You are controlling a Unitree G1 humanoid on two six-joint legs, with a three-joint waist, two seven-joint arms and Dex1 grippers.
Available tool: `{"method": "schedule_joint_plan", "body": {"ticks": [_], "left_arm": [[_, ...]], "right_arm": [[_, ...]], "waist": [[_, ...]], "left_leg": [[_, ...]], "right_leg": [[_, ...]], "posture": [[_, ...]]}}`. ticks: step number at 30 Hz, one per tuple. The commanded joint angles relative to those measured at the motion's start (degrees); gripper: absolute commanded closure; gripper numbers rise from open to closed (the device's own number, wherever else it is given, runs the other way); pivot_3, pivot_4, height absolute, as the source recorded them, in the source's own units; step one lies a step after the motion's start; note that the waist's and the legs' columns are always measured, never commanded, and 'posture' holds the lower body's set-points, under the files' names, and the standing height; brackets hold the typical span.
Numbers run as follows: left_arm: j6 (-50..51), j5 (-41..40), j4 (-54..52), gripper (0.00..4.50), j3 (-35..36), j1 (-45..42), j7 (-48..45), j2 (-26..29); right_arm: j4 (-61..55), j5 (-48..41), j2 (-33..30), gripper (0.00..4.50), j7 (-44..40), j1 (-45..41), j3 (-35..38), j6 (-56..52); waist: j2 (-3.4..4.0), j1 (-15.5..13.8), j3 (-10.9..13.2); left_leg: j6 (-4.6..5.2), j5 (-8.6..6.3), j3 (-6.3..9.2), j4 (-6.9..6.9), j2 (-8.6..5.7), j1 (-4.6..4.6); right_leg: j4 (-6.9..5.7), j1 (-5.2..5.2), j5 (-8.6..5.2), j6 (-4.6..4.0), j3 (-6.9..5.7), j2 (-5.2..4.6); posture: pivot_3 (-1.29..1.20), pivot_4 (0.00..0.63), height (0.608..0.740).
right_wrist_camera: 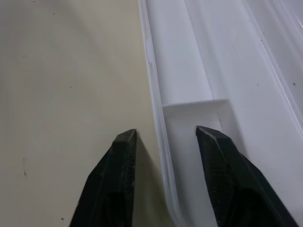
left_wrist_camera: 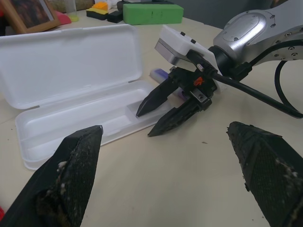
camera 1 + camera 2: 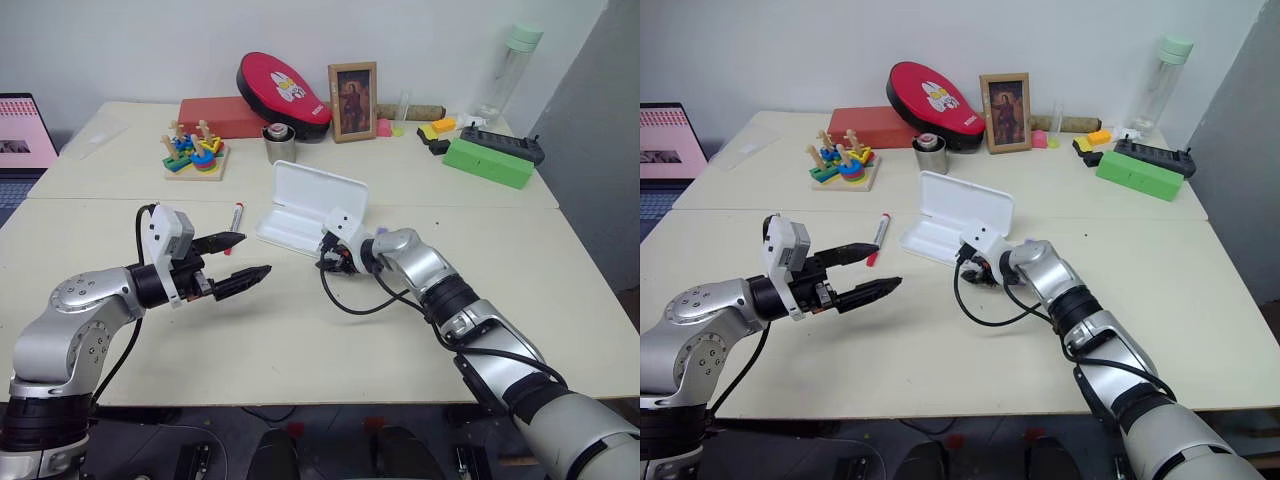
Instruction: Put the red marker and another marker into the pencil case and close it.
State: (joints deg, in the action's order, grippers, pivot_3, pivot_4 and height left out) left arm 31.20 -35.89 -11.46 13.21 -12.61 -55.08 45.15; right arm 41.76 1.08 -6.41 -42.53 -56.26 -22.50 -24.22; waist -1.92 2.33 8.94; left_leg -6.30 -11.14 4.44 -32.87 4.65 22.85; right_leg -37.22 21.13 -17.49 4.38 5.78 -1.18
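The white pencil case (image 3: 300, 222) lies open in the middle of the table, its lid tilted up at the back. My right gripper (image 2: 144, 125) is at the case's near right end, jaws partly apart; one finger (image 1: 120, 179) is over the table and the other (image 1: 227, 179) is over the tray, with the front rim between them. The purple marker (image 2: 157, 73) lies behind that gripper, beside the case. The red marker (image 3: 236, 215) lies on the table left of the case. My left gripper (image 3: 252, 254) hovers open and empty just in front of the red marker.
Along the back of the table stand a green box (image 3: 487, 160), a wooden stacking toy (image 3: 195, 152), a red box (image 3: 222, 115), a red oval case (image 3: 282, 95), a picture frame (image 3: 352, 100), a metal cup (image 3: 279, 143) and a bottle (image 3: 510, 70). A laptop (image 3: 20, 135) sits far left.
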Motion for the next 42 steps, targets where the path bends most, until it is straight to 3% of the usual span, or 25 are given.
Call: {"method": "schedule_joint_plan", "body": {"ticks": [1,3,6,12,17,23,42], "left_arm": [[-0.2,-0.9,-1.9,0.0,1.6,-1.1,0.6,0.1],[-0.3,-0.9,-1.8,0.0,1.6,-1.1,0.7,0.1],[-0.5,-1.0,-1.6,0.0,2.1,-1.0,1.0,0.2],[0.1,-1.6,-3.1,0.0,3.5,0.9,0.8,0.6],[2.7,-4.0,-8.0,0.0,8.6,9.2,-0.1,2.3],[3.3,-5.2,-10.4,0.0,13.0,16.4,-1.5,3.8],[4.4,-6.4,-12.9,0.0,12.8,17.7,0.3,3.3]], "right_arm": [[-0.4,0.8,0.0,3.4,-1.3,0.0,0.6,0.1],[-1.1,1.0,-0.2,4.01,-2.0,0.4,0.5,0.3],[-2.9,1.1,-0.7,4.48,-3.3,0.9,0.4,0.2],[-11.7,0.5,-3.0,4.48,-7.8,2.7,0.5,1.1],[-30.4,-0.9,-9.7,4.48,-17.2,10.2,-3.1,0.5],[-42.0,-1.1,-15.5,4.48,-22.7,17.1,-6.6,1.3],[-38.0,1.0,-14.2,4.48,-22.6,17.9,-8.9,4.7]], "waist": [[0.0,0.1,0.0],[0.0,0.2,0.0],[-0.01,0.2,0.0],[0.0,0.2,0.0],[0.01,0.4,0.0],[0.11,0.4,0.1],[0.08,0.3,0.1]], "left_leg": [[0.0,0.0,0.0,0.0,0.0,0.0],[0.0,0.0,0.0,0.0,0.0,0.0],[0.0,0.0,0.0,0.0,-0.01,0.01],[0.0,0.0,0.01,0.01,-0.01,0.03],[0.0,-0.01,0.02,0.03,-0.01,0.09],[0.0,-0.01,0.04,0.03,0.02,0.05],[0.02,0.05,0.03,-0.04,0.01,0.01]], "right_leg": [[0.0,0.0,0.0,0.0,0.0,0.0],[0.0,0.0,0.0,0.0,0.0,0.0],[0.0,0.0,0.0,0.0,0.0,0.0],[0.02,0.01,0.0,0.0,-0.01,0.0],[0.07,0.03,-0.01,-0.02,-0.01,-0.01],[0.08,0.02,-0.05,-0.08,-0.09,-0.02],[0.11,0.01,0.02,0.04,-0.06,-0.01]], "posture": [[0.0,0.15,0.74],[0.0,0.15,0.74],[0.0,0.15,0.74],[0.0,0.15,0.74],[0.0,0.15,0.74],[0.0,0.15,0.74],[0.0,0.15,0.74]]}}
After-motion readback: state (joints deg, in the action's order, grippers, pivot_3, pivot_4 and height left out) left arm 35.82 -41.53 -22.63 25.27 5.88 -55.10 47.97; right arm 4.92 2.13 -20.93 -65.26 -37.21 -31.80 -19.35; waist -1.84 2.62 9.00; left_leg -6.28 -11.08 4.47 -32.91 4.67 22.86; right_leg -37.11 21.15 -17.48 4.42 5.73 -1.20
